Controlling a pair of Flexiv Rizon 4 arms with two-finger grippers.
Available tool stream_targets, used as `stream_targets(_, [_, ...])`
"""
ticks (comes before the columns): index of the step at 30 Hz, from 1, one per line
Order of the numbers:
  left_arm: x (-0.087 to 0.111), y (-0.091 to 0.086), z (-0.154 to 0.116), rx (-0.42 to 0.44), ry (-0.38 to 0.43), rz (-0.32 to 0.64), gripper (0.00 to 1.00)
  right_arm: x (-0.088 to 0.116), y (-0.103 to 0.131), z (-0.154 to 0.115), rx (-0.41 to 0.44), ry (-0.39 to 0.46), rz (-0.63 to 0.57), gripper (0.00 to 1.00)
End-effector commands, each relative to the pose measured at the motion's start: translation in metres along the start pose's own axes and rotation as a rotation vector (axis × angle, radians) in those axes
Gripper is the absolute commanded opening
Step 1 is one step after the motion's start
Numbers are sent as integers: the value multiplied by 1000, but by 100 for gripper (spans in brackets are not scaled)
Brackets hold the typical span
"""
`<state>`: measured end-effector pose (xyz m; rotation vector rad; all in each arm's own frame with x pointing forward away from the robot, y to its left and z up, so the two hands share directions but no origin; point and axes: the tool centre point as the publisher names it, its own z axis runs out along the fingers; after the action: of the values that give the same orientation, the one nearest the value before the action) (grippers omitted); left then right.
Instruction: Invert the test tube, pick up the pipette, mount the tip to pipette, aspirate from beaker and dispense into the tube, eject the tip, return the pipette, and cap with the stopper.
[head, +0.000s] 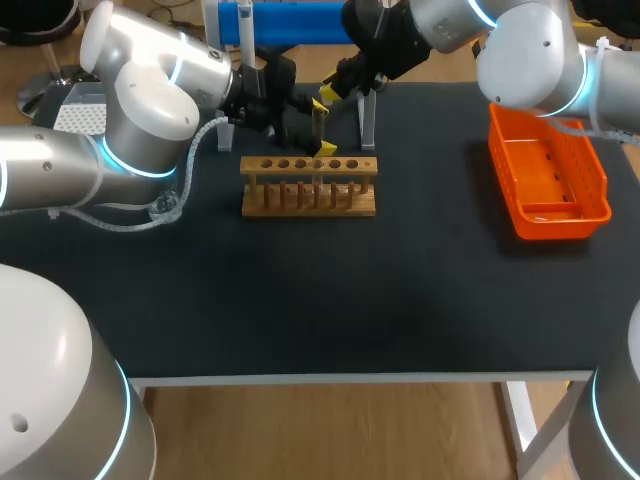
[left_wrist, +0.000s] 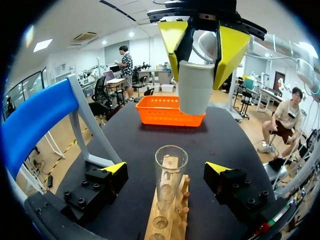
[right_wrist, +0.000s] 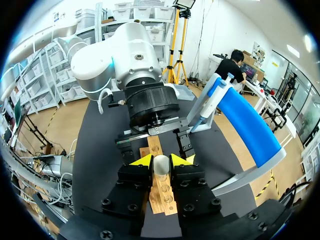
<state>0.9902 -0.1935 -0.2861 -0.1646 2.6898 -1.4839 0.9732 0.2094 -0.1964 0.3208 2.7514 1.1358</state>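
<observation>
A clear test tube (left_wrist: 170, 172) stands upright, mouth up, in the wooden rack (left_wrist: 167, 220); the tube (head: 320, 122) and rack (head: 310, 190) also show in the head view. My left gripper (left_wrist: 166, 168) is open, its yellow tips well clear on either side of the tube. Just above the tube's mouth hangs a white stopper (left_wrist: 195, 90), with my right gripper (left_wrist: 200, 42) shut on it. The right wrist view looks down on that stopper (right_wrist: 161, 165) between its own gripper's (right_wrist: 162, 160) tips. The pipette (right_wrist: 215, 100) hangs on the blue stand (right_wrist: 247, 127).
An orange basket (head: 548, 180) sits at the table's right side, also seen as the basket (left_wrist: 167, 111) beyond the rack. The blue stand (head: 290, 20) with its metal legs (head: 367, 120) rises at the back, close behind both grippers.
</observation>
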Motion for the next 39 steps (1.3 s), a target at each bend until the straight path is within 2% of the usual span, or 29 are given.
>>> stream_targets(1, [0,1,1,2,-1,1,100,-1,2,1,14,-3,7,0])
stream_targets(17, [0,1,1,2,-1,1,100,-2,2,13,31,-16,25,0])
stream_targets(39, [0,1,1,2,-1,1,100,-1,-13,27,28,-15,47,0])
